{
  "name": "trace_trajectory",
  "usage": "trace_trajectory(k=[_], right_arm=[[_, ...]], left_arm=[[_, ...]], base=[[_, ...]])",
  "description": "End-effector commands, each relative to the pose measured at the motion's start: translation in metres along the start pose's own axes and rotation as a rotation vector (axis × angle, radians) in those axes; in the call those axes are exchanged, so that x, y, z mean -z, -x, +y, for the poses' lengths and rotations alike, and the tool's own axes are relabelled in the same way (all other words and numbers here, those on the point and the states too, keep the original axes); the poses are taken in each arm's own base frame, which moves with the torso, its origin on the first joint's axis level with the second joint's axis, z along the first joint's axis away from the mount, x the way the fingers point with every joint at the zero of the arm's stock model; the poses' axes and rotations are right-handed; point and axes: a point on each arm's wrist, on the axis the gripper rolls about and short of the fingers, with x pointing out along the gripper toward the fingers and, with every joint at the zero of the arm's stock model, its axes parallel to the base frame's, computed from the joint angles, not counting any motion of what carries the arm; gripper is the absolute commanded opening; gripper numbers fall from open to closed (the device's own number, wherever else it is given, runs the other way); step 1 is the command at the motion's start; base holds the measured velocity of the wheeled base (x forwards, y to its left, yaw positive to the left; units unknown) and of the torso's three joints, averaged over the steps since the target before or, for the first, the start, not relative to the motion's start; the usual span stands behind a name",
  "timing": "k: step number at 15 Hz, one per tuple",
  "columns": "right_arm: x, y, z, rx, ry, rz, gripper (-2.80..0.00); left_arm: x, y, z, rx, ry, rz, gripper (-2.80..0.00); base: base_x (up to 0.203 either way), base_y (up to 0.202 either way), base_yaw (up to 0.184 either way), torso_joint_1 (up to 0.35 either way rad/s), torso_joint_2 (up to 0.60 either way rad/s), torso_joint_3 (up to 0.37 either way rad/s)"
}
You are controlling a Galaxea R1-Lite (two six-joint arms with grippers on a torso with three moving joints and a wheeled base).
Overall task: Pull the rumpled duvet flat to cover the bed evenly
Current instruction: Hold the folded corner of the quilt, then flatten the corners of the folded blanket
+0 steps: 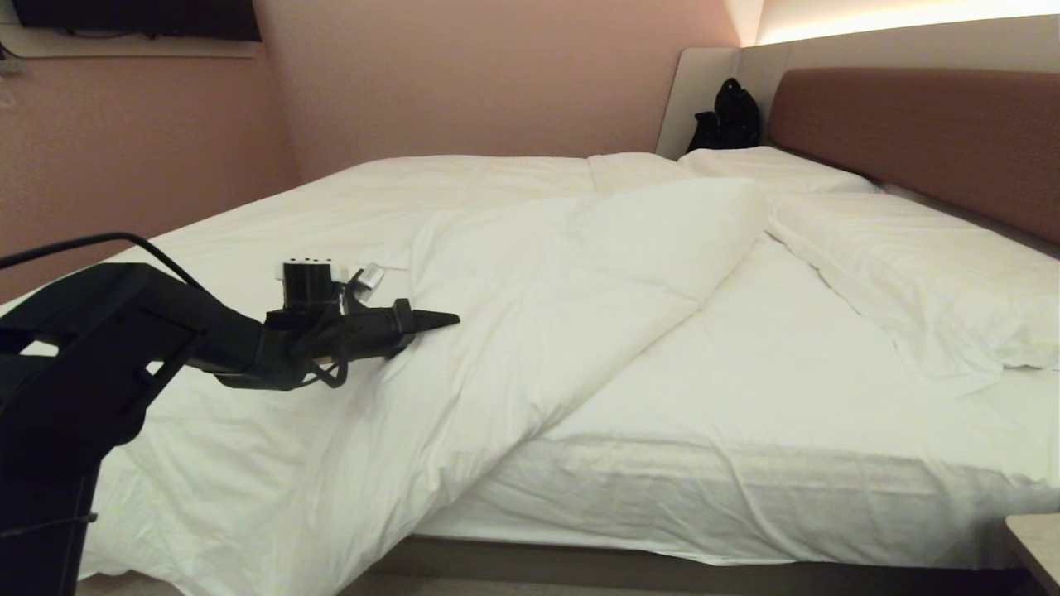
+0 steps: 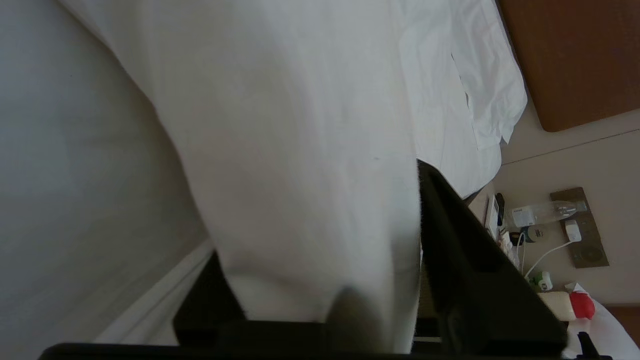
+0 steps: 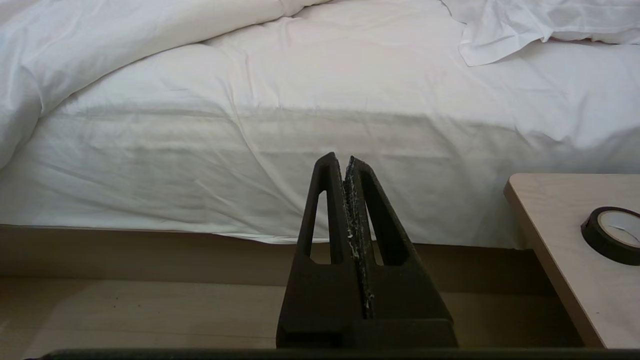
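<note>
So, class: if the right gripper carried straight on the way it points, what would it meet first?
The right gripper, shut, points at the sheeted side of the bed. It would probably meet that mattress side first; nothing shows between them, though depth is hard to judge.

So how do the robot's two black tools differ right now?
The left tool is stretched out over the bed with a fold of the white duvet between its fingers; the right tool hangs low beside the mattress, touching nothing. The left tool's jaws are parted around cloth; the right tool's are pressed together, empty. Both are black and wedge-shaped.
</note>
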Motion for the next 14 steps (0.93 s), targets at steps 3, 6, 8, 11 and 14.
trace_trajectory(k=[3,6,8,11,14], right_arm=[[0.0,0.0,0.0,0.001,0.0,0.001,-2.8],[0.0,0.0,0.0,0.001,0.0,0.001,-2.8],[0.0,0.0,0.0,-0.001,0.0,0.001,-2.8],[0.0,0.0,0.0,0.001,0.0,0.001,-2.8],[0.0,0.0,0.0,0.001,0.0,0.001,-2.8]], left_arm=[[-0.002,0.002,-0.006,0.009,-0.007,-0.004,-2.8],[-0.002,0.005,-0.017,0.016,-0.014,-0.003,-2.8],[0.009,0.001,-0.04,0.042,-0.028,0.03,-2.8],[0.036,-0.003,-0.068,0.072,-0.044,0.096,-2.8],[0.069,-0.001,-0.11,0.131,-0.106,0.176,-2.8]], base=[[0.0,0.0,0.0,0.0,0.0,0.0],[0.0,0.0,0.0,0.0,0.0,0.0],[0.0,0.0,0.0,0.0,0.0,0.0],[0.0,0.0,0.0,0.0,0.0,0.0],[0.0,0.0,0.0,0.0,0.0,0.0]])
